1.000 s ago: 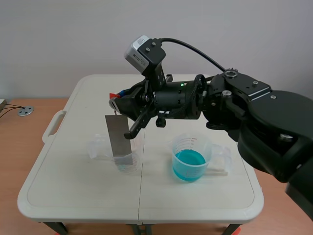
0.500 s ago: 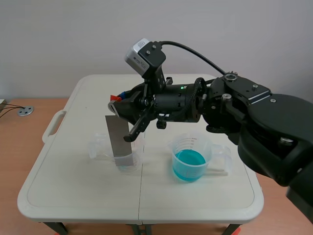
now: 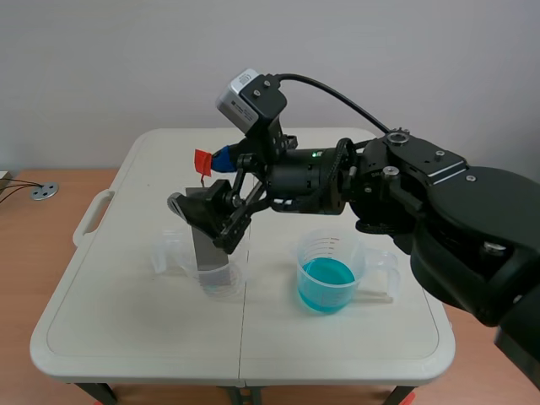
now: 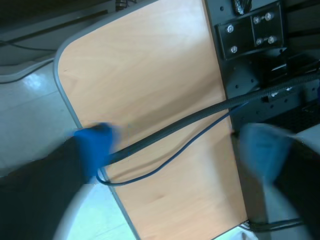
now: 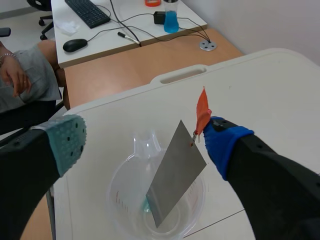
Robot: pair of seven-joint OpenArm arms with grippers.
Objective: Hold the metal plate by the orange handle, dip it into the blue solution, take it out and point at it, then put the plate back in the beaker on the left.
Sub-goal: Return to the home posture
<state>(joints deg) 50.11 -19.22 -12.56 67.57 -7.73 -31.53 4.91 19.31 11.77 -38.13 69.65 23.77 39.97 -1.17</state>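
- Grey metal plate (image 5: 175, 167) leans tilted inside the clear left beaker (image 5: 117, 185), with its lower corner down in the beaker. The orange handle (image 5: 202, 111) stands up from its top corner.
- The right wrist view shows how the handle lies. It is just beside the blue pad (image 5: 220, 142), and I cannot tell whether they touch. The grey-green pad (image 5: 67, 142) is well apart, across the beaker. The right jaws are released and grasp nothing.
- That view also takes in a person's hand (image 5: 12, 75) and a keyboard (image 5: 90, 12) farther off.
- Only the scene view shows the second beaker (image 3: 371, 261) with the blue solution (image 3: 325, 278). It stands on the white desk (image 3: 126, 321), near the left beaker but not touching it.
- The right arm (image 3: 405, 194) comes in from the right past the middle and is raised over the left beaker. One finger (image 3: 202, 215) crosses in front of the plate's upper part.
- Only the left wrist view shows the left jaws. They are spread wide and hold nothing, with blurred blue pads (image 4: 95, 147) over a wooden top (image 4: 150, 90) with cables (image 4: 200, 117).
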